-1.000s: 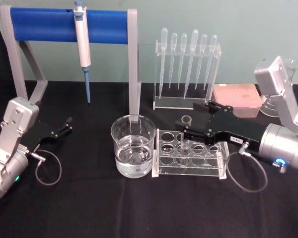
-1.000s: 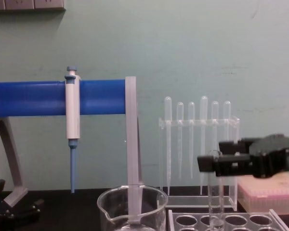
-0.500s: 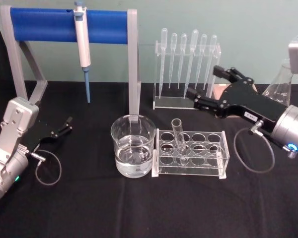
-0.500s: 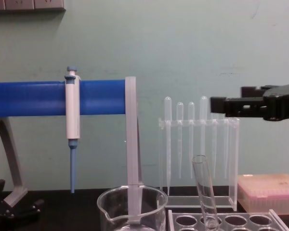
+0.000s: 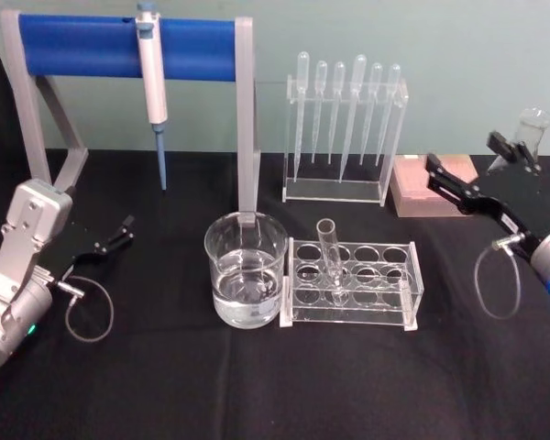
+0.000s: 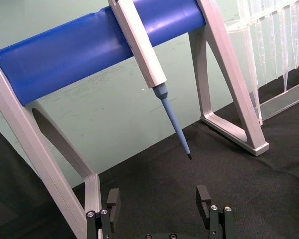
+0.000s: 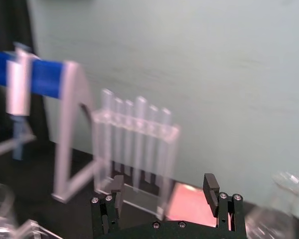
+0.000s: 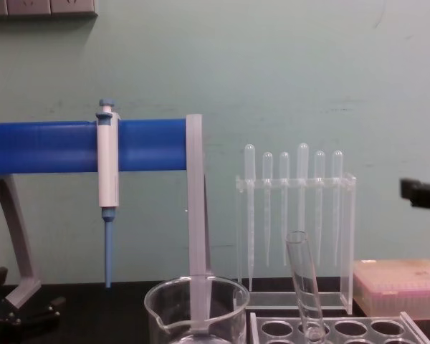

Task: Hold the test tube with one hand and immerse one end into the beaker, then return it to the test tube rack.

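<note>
The test tube (image 5: pixel 328 252) stands leaning in a hole of the clear rack (image 5: pixel 385 307), just right of the beaker (image 5: pixel 246 275), which holds clear liquid. In the chest view the test tube (image 8: pixel 304 287) tilts left above the rack, beside the beaker (image 8: pixel 197 308). My right gripper (image 5: pixel 461 151) hangs open and empty to the far right, well clear of the rack. The right wrist view shows the right gripper (image 7: pixel 163 185) with nothing between its jaws. One of its fingertips (image 8: pixel 419 192) pokes in at the chest view's right edge. My left gripper (image 5: pixel 126 229) rests open at the left; the left wrist view shows the left gripper (image 6: pixel 158 196) empty.
A blue-barred stand (image 5: pixel 119 46) holds a white and blue pipettor (image 5: pixel 151 73) at the back left. Behind the tube rack is a clear rack of pipettes (image 5: pixel 344 128). A pink box (image 5: pixel 422 188) and a glass flask (image 5: pixel 530 128) sit at the back right.
The right gripper let go of the test tube, rose and drew back to the right. The tube now leans in the rack. The left arm has not moved.
</note>
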